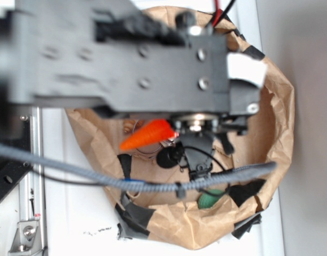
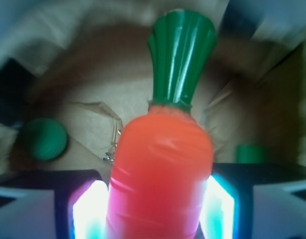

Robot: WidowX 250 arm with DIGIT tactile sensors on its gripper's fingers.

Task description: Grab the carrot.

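My fingers (image 2: pixel 155 209) clamp the carrot (image 2: pixel 160 174) at its thick orange body, above the paper bag (image 1: pixel 275 133). Risk: glossy plastic and the taper could let it slide out if tilted.

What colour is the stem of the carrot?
Dark green, with lengthwise ridges; the stem of the carrot shows best in the wrist view.

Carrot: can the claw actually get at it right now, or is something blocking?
Yes, apparently: nothing blocks it. In the wrist view the carrot already sits between the claw fingers, which press its sides. The exterior view shows it lifted above the paper bag.
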